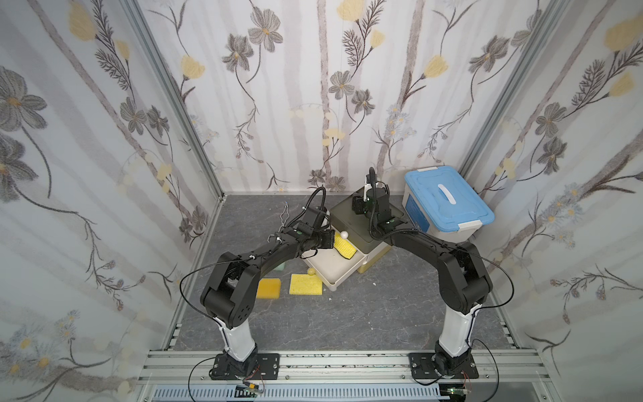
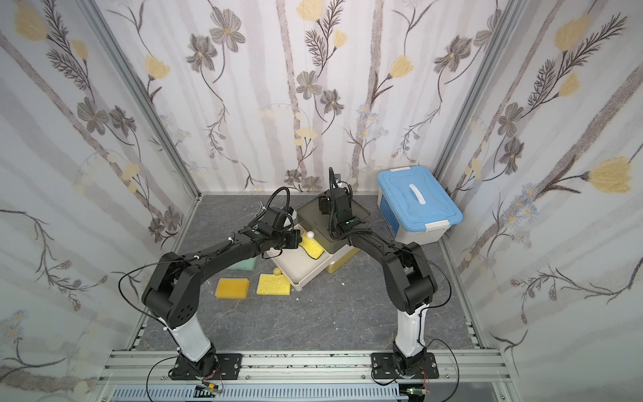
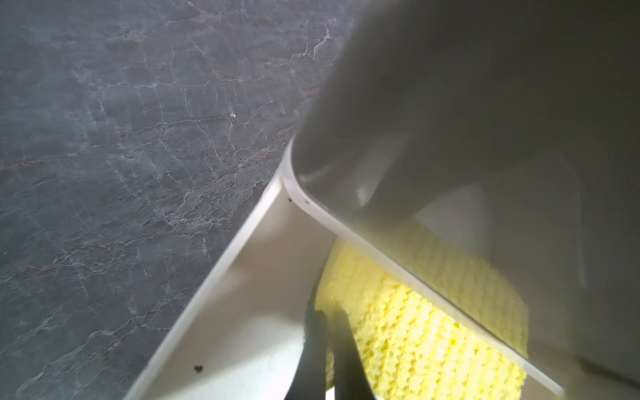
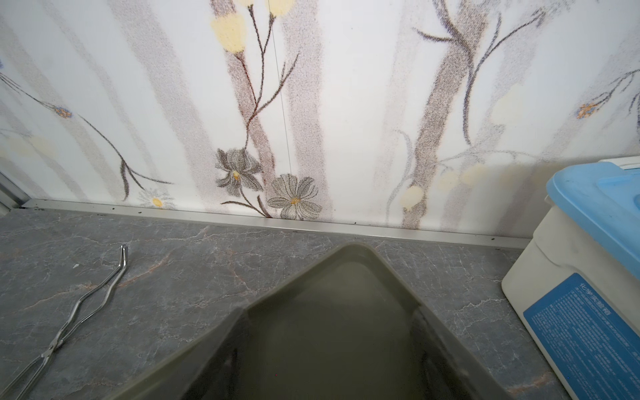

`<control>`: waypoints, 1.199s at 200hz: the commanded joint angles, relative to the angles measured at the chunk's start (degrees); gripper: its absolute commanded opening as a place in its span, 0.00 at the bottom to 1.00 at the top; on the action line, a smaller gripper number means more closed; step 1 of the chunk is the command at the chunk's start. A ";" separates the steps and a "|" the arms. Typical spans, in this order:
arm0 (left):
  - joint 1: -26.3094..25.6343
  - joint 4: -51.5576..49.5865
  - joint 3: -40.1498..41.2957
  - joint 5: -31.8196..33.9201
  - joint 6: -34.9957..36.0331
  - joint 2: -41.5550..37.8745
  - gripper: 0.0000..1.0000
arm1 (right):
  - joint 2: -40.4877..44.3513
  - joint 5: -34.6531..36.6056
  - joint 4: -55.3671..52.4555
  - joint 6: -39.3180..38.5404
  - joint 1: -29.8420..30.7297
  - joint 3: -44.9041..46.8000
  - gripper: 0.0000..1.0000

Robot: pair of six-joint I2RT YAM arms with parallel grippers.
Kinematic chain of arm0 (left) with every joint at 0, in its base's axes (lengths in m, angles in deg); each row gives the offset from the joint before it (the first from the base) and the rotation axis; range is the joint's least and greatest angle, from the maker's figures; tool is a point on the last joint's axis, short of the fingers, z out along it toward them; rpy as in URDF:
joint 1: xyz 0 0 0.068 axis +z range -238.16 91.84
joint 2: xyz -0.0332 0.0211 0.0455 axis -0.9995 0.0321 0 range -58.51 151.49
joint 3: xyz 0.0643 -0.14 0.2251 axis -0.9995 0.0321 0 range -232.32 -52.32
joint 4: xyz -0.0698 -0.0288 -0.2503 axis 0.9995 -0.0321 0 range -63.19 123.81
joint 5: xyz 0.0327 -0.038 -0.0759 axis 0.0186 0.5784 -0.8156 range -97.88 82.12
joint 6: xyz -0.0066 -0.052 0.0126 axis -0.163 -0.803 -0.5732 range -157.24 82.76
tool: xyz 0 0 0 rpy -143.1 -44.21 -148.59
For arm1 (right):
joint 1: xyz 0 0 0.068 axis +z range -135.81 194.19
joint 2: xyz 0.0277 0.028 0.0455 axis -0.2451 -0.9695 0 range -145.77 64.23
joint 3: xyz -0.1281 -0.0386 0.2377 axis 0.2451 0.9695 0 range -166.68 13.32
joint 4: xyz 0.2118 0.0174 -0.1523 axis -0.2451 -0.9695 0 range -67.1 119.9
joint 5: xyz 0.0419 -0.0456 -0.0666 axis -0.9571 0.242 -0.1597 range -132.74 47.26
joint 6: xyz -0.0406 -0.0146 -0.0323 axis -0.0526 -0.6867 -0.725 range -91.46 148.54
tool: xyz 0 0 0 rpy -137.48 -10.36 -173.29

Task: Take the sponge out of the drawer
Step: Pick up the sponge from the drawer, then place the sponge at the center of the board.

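The yellow sponge (image 1: 344,249) (image 2: 311,247) with a dark scouring side lies at the back of the pulled-out white drawer (image 1: 330,269) (image 2: 295,269), half under the drawer unit's olive top (image 1: 351,222). My left gripper (image 1: 333,243) (image 2: 300,241) reaches into the drawer. In the left wrist view its black fingers (image 3: 313,332) pinch the sponge's (image 3: 415,329) near edge, shut on it. My right gripper (image 1: 360,205) (image 2: 325,205) sits at the back corner of the olive top (image 4: 339,311). Dim dark finger shapes flank that corner, and it appears partly closed on the unit.
A blue-lidded white box (image 1: 449,205) (image 4: 588,277) stands right of the unit. An orange-yellow sponge (image 1: 268,288), a yellow sponge (image 1: 306,284) and a green one (image 1: 280,267) lie on the floor left of the drawer. Metal tongs (image 4: 86,304) lie at the back left. A lower yellowish drawer (image 1: 374,257) is shut under the unit.
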 commanded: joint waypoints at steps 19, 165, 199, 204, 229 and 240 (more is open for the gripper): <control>-0.51 -5.42 -0.71 3.70 4.42 -4.65 0.00 | -3.75 -6.62 -27.02 6.23 0.16 2.11 0.75; -0.37 -20.66 17.30 22.02 -11.74 -36.40 0.00 | -4.90 -7.72 -26.95 6.14 0.08 0.47 0.75; -1.03 -23.41 23.77 21.22 -18.73 -44.85 0.00 | -6.03 -8.03 -27.14 6.05 0.13 -0.70 0.75; -1.23 -24.01 24.60 21.54 -19.78 -45.91 0.00 | -6.14 -8.07 -27.21 6.05 0.09 -0.79 0.75; -2.09 -26.02 29.04 22.18 -25.21 -51.96 0.00 | -6.55 -8.00 -27.28 6.04 0.11 -1.09 0.75; -2.38 -26.07 31.02 21.79 -27.94 -54.05 0.00 | -6.73 -8.02 -27.51 6.05 0.17 -1.40 0.75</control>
